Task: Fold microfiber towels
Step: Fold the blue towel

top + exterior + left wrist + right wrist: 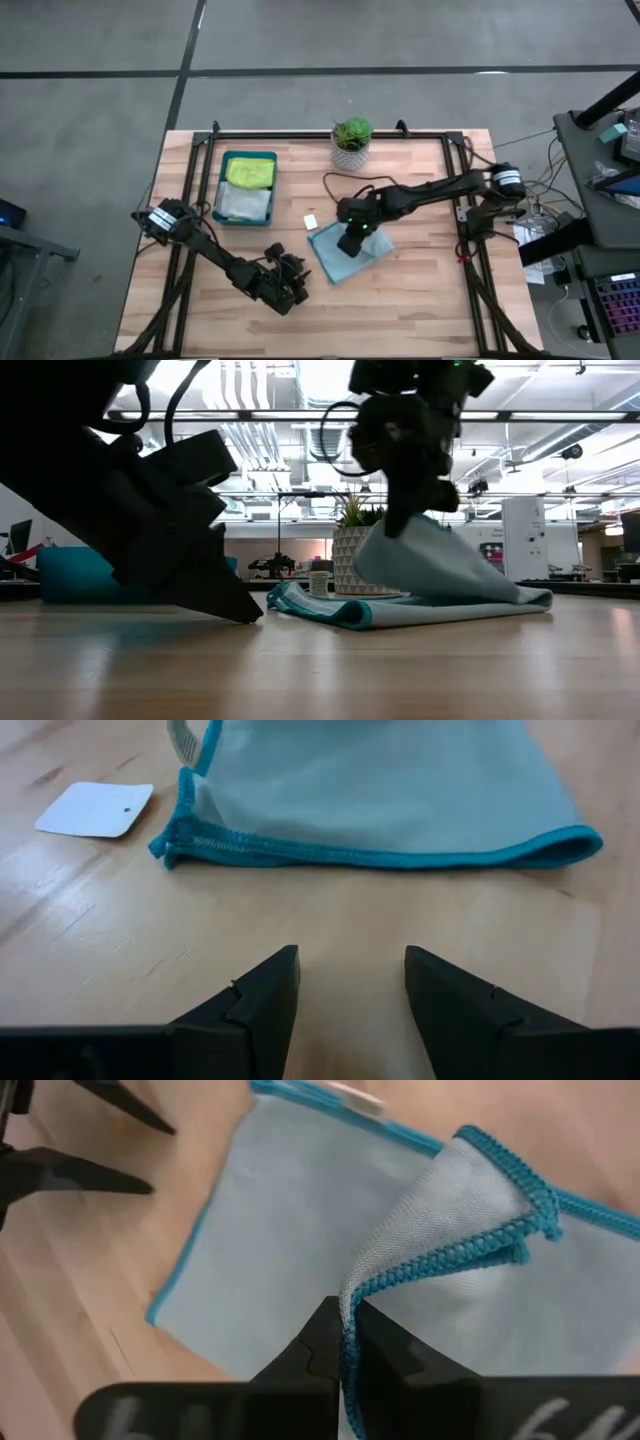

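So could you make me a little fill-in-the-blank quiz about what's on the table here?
1. The right gripper pinches a corner of the light ____ towel.
2. The left gripper waits near that towel with its fingers ____.
3. The dark teal tray holds a lime green towel and a pale ____ one.
4. The potted plant stands ____ the tray.

Missing words: teal; open; grey; outside

Light teal towel (345, 252) lies mid-table, one corner lifted; lime towel (250, 172) and pale towel (243, 203) lie in a tray.

Overhead camera looks straight down, low one level across the table (420, 300), wrist cameras close; all share the teal towel (335, 262).
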